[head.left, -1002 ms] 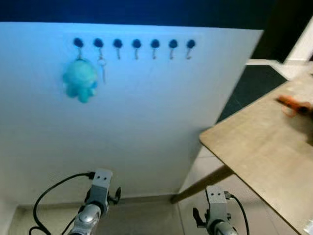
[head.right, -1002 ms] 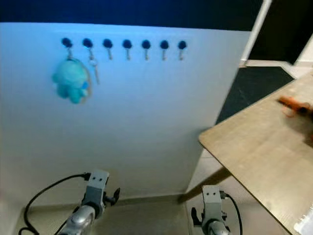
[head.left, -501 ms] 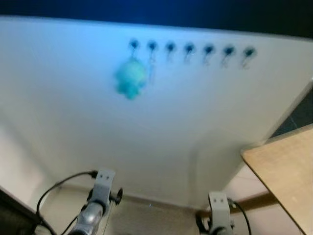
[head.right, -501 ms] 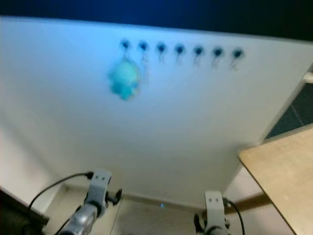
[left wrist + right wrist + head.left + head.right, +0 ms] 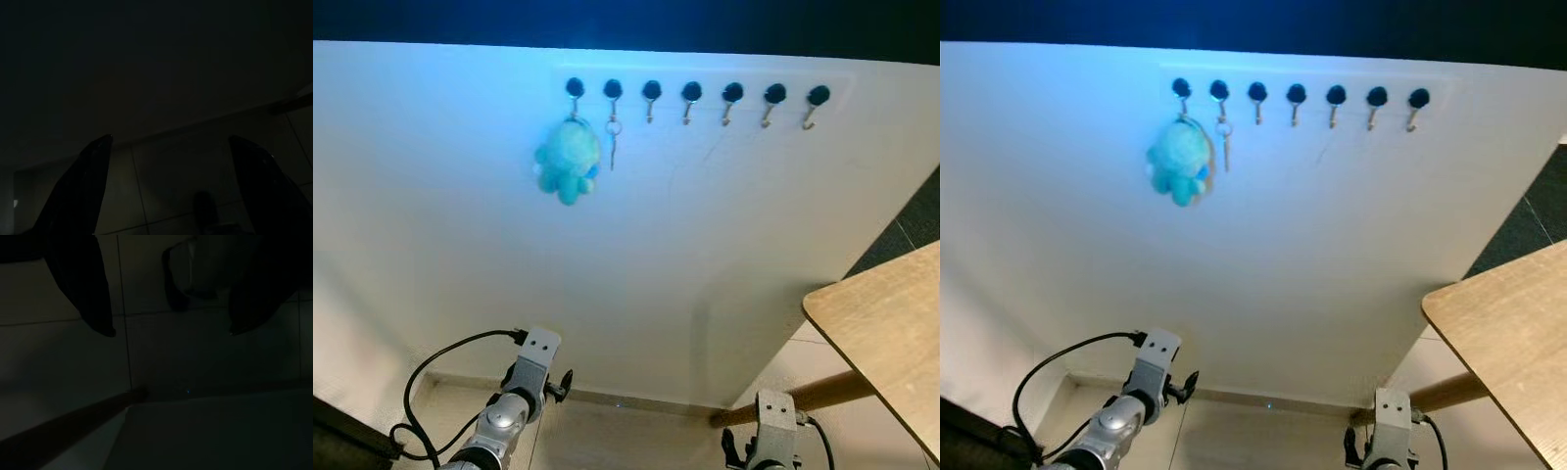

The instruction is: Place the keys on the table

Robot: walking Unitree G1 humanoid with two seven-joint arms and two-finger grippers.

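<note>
A teal plush keychain (image 5: 568, 163) hangs from the first hook of a row of black hooks (image 5: 691, 93) high on a white wall panel. A small silver key (image 5: 612, 147) hangs from the second hook, beside the plush. The wooden table (image 5: 891, 313) shows its corner at the right edge. Both arms hang low, well below the hooks: the left arm (image 5: 524, 387) and the right arm (image 5: 771, 431). In the dark left wrist view my left gripper (image 5: 168, 186) is open over floor tiles. My right gripper (image 5: 168, 328) is also open, with nothing between its fingers.
The white wall panel (image 5: 656, 264) stands straight ahead, its base meeting the tiled floor (image 5: 636, 431). A table leg (image 5: 803, 397) slants down to the floor at the lower right. A black cable (image 5: 431, 377) loops from the left arm. Dark flooring (image 5: 920, 211) lies beyond the panel's right edge.
The camera has swung left: the hooks and plush now sit nearer the picture's middle and the table has slid to the right edge. Both arms hang as before.
</note>
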